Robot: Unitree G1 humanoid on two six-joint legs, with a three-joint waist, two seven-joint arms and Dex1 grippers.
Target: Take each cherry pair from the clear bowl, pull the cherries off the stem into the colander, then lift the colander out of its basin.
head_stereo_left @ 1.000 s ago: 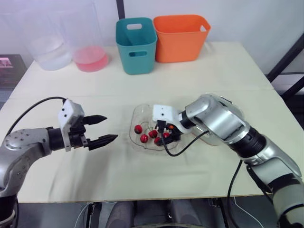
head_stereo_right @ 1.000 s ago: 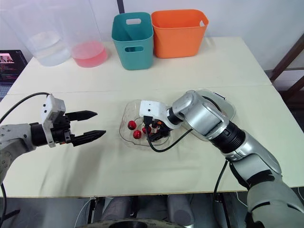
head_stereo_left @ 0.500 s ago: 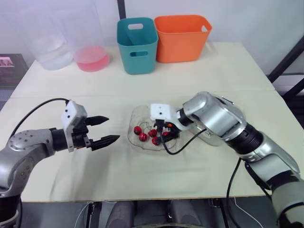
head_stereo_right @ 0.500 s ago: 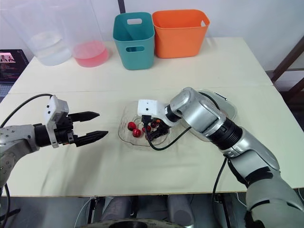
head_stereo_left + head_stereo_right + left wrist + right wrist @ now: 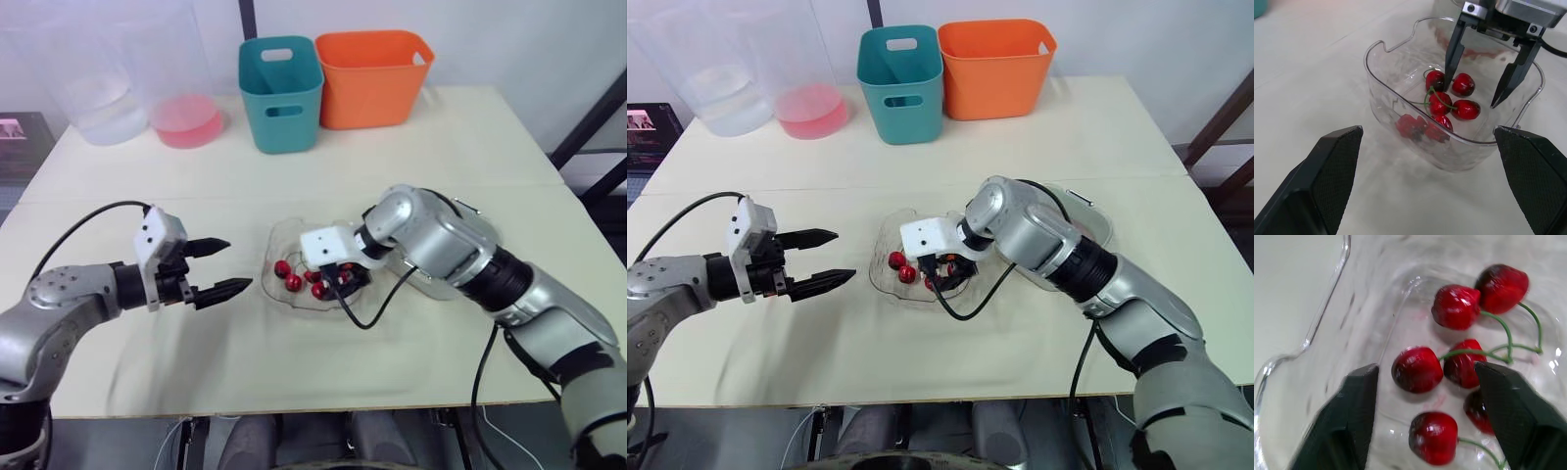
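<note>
A clear bowl (image 5: 284, 242) at mid-table holds several red cherries (image 5: 1440, 102) joined in pairs by green stems. My right gripper (image 5: 336, 281) is down inside the bowl, open, with its fingertips (image 5: 1448, 83) either side of the cherries and nothing held. In its own wrist view the open fingers (image 5: 1354, 416) flank several cherries (image 5: 1417, 368). My left gripper (image 5: 238, 264) hovers open and empty just left of the bowl, pointing at it. A tall clear tub with a pink bottom sits at the back left.
A tall clear tub (image 5: 98, 88) stands at the back left by the pink-bottomed one. A teal bin (image 5: 281, 90) and an orange bin (image 5: 372, 76) stand at the back centre. Another clear dish (image 5: 1089, 220) lies under my right arm. A black cable (image 5: 377, 308) trails off the right wrist.
My right gripper has shifted a little leftward inside the bowl. My left gripper has edged right, closer to the bowl. Both stay open.
</note>
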